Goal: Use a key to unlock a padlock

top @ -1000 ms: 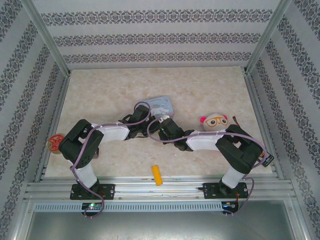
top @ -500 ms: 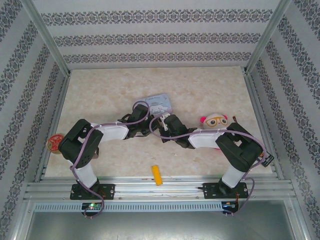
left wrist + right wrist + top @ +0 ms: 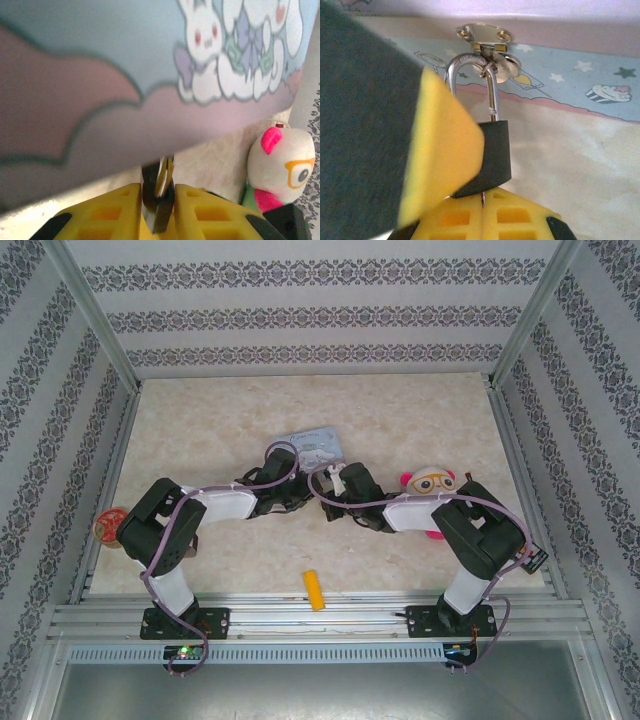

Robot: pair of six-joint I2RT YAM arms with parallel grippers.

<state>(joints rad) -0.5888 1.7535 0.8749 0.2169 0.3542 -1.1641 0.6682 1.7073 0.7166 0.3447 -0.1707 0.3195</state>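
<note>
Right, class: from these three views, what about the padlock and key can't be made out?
Right wrist: the padlock keyhole, covered by yellow jaws; the key is a bare sliver, its depth unreadable.
Left wrist: the padlock's faces, edge-on between the jaws; the tin artwork, blurred by closeness.
Top external: both, hidden under the left gripper and right gripper.

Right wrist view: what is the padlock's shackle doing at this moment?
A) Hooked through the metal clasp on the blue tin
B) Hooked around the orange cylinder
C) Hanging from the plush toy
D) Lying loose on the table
A: the padlock hangs by its silvery shackle, which passes through the small metal clasp on the edge of the blue cartoon tin.
</note>
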